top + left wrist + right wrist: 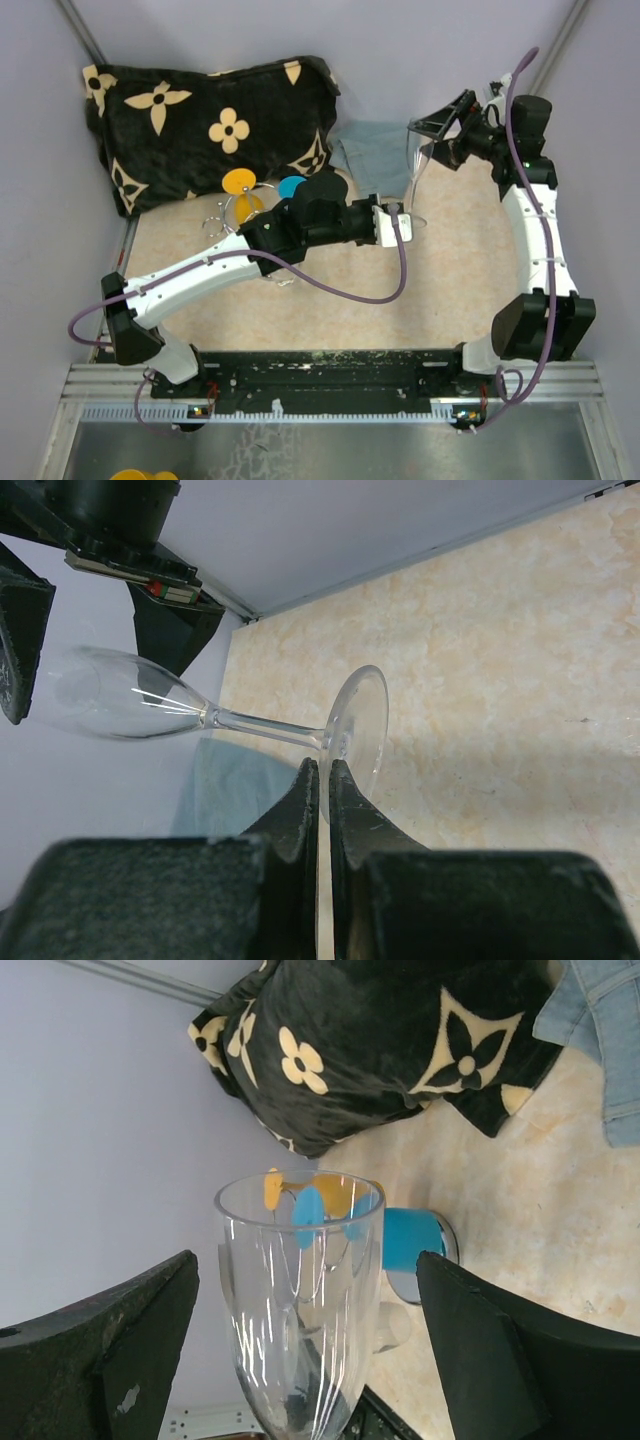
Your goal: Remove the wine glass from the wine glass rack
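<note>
The wine glass [418, 160] [215, 718] [300, 1300] is held up off to the right of the wine glass rack [235, 210] [425, 1278], well apart from it, with its round foot high over the pale stone-patterned tabletop [450, 290] [500, 680]. The left arm [200, 275] is reaching across the middle of the tabletop, and the left jaws are pinching the rim of the glass foot, the two dark fingers [295, 810] pressing almost together with only the thin glass edge between them. The right arm [535, 230] is bending in from the far right, and the right jaws are standing wide apart on either side of the bowl, each black finger [130, 1360] showing a clear gap to the glass in the right wrist view. The rack is sitting near the front edge of a black cushion [210, 120] [400, 1050] printed with cream flowers, its chrome wire loops carrying yellow and blue discs. A blue-grey cloth [370, 150] [600, 1050] is lying just beside the cushion, behind the glass.
</note>
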